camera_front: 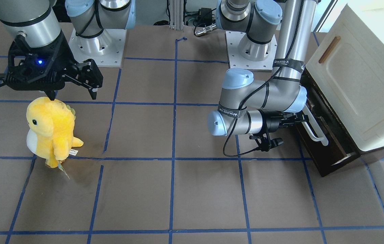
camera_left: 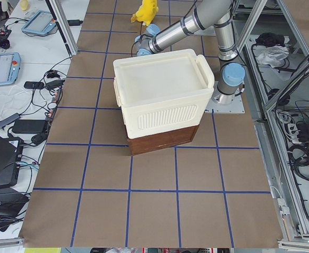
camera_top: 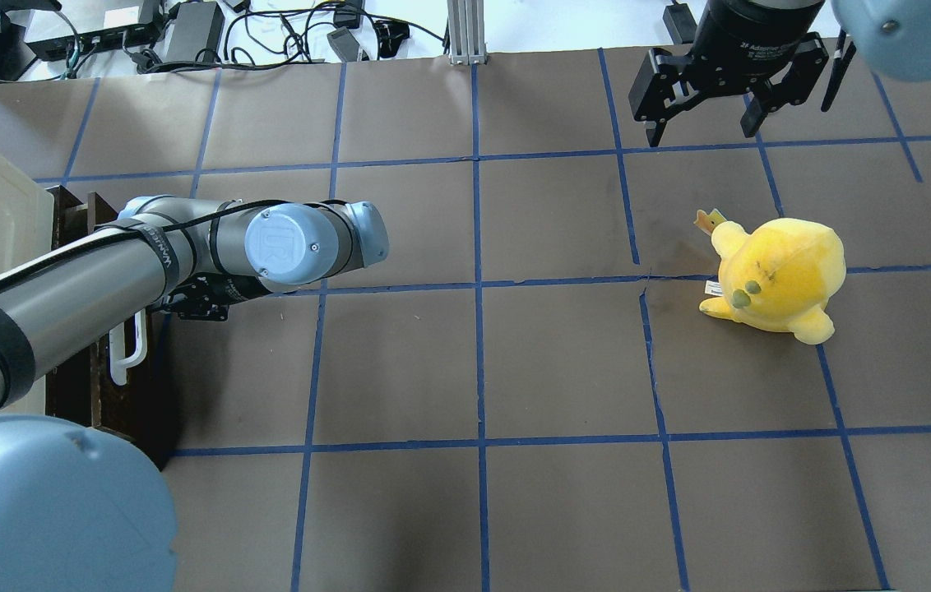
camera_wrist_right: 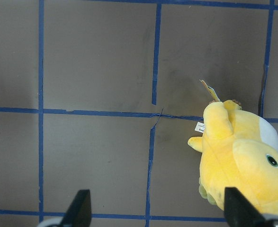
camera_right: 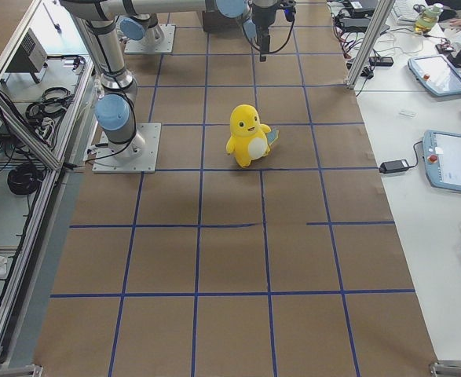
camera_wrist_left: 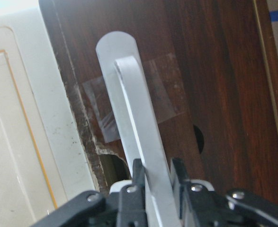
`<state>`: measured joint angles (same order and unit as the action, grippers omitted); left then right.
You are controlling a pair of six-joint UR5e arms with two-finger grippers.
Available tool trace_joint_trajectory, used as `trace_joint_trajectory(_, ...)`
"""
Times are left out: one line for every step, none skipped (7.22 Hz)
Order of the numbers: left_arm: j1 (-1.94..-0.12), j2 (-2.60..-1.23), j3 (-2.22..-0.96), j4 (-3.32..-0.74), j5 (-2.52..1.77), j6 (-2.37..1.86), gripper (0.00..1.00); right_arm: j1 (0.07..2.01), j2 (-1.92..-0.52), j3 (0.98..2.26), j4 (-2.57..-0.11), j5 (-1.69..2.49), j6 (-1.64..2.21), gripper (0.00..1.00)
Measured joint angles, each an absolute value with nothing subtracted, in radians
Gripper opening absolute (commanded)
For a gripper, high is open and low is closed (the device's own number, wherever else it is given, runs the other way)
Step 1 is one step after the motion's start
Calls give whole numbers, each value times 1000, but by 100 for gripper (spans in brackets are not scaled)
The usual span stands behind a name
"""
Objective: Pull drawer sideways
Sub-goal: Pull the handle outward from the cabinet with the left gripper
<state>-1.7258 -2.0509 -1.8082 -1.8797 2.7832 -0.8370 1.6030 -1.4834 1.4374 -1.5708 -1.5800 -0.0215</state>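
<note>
The drawer [camera_front: 327,145] has a dark brown wooden front and a long white bar handle [camera_front: 315,131]. It sits under the cream cabinet [camera_front: 358,78] and stands slightly pulled out, with a strip of pale interior showing. My left gripper [camera_front: 297,120] is level with the handle. In the left wrist view the gripper [camera_wrist_left: 156,166] is shut on the white handle [camera_wrist_left: 129,94] against the dark front [camera_wrist_left: 214,94]. In the overhead view the handle [camera_top: 127,355] shows below my left forearm. My right gripper [camera_front: 73,96] is open and empty, and hangs above the table, also in the overhead view [camera_top: 701,136].
A yellow plush toy [camera_front: 51,132] stands on the table just below the right gripper, also in the overhead view [camera_top: 778,275] and right wrist view [camera_wrist_right: 243,161]. The cabinet door has a small brown wooden handle [camera_front: 329,49]. Blue tape lines grid the brown table.
</note>
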Motion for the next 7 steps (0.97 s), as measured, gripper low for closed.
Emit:
trace_joint_trajectory(-1735, -2051, -1808, -1879, 2783, -836, 14, 1603, -1483, 1437, -1571, -1580, -22, 100)
trace_joint_trajectory(-1746, -2051, -1807, -1880, 2784, -836, 13, 1603, -1483, 1437, -1571, -1580, -22, 100)
trace_joint_trajectory(-1756, -2050, -1807, -1880, 2784, -836, 13, 1603, -1483, 1437, -1571, -1580, -22, 100)
trace_joint_trajectory(-1762, -2049, -1807, -1880, 2783, -835, 13, 1603, -1483, 1437, -1571, -1580, -22, 100)
trace_joint_trajectory(-1768, -2047, -1807, -1880, 2782, -835, 13, 1603, -1483, 1437, -1571, -1580, -21, 100)
trace_joint_trajectory(-1776, -2045, -1807, -1880, 2783, -834, 13, 1603, -1483, 1437, -1571, -1580, -22, 100)
trace_joint_trajectory(-1785, -2045, -1806, -1879, 2784, -833, 13, 1603, -1483, 1437, -1571, -1580, -22, 100)
